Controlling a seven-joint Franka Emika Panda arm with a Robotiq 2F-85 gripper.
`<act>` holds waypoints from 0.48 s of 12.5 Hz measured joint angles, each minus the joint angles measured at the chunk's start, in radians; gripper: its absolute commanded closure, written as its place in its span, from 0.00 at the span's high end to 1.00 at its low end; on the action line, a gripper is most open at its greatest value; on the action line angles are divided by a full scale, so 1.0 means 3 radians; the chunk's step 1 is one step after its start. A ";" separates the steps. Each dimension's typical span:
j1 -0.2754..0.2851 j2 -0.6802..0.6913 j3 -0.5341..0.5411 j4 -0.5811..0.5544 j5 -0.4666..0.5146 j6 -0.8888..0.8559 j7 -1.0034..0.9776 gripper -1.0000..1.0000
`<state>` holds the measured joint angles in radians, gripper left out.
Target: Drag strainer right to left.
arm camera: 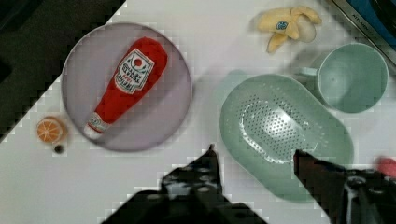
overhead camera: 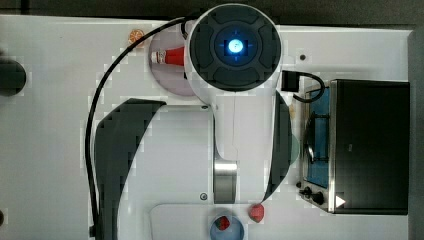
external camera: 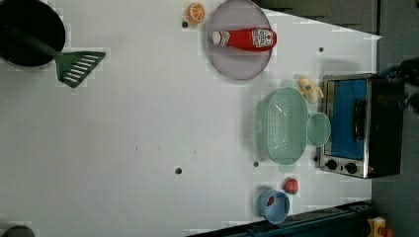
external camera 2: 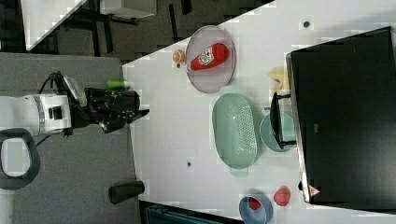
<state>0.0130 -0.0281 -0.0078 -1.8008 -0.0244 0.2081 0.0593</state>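
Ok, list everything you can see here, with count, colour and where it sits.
strainer: 1, mint green, beside the toaster oven
mug: 1, mint green, between strainer and oven
toaster oven: 1, black and silver, the left view's right
ketchup bottle: 1, red, lying on plate
plate: 1, lilac grey
orange slice: 1, orange, by plate
banana: 1, yellow, by oven
bowl: 1, blue, red piece inside
strawberry: 1, red, by bowl
spatula: 1, green
pot: 1, black
gripper: 1, black, jaws open above the strainer
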 measured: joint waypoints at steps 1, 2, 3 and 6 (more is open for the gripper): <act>-0.0004 -0.0344 -0.0003 -0.0371 -0.0062 -0.0337 0.0000 0.80; -0.0013 -0.0745 -0.0007 -0.0684 -0.0085 -0.0599 0.0000 0.91; -0.0027 -0.1123 -0.0017 -0.0911 -0.0059 -0.0646 -0.0001 1.00; -0.0076 -0.1872 -0.0064 -0.1055 -0.0093 -0.0674 -0.0007 1.00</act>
<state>-0.0097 -0.5898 -0.0271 -2.1172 -0.0522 0.0059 0.0573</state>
